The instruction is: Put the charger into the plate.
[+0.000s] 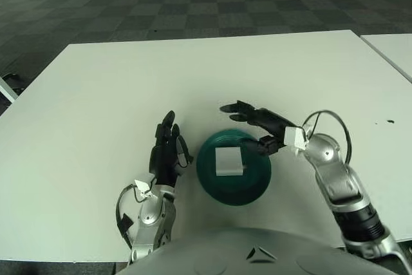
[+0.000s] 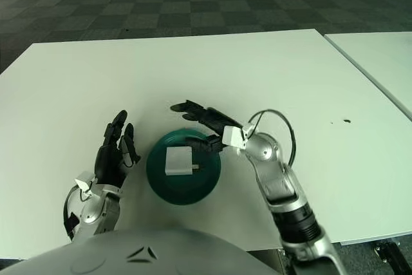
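White charger [image 1: 228, 160]: lies flat inside the dark green plate [image 1: 252, 183] near the front of the white table [image 1: 96, 94], clear of both hands; no brand or lettering can be read on it, though its face may be too small to tell. Right hand [image 1: 261, 122]: just behind the plate's far right rim, fingers stretched out leftward, holding nothing. Left hand [image 1: 167, 151]: just left of the plate, fingers extended and pointing away from the robot, empty.

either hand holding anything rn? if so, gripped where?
Nothing is held. The charger lies loose in the plate. The right hand shows open at the plate's far rim; the left hand shows open left of the plate.
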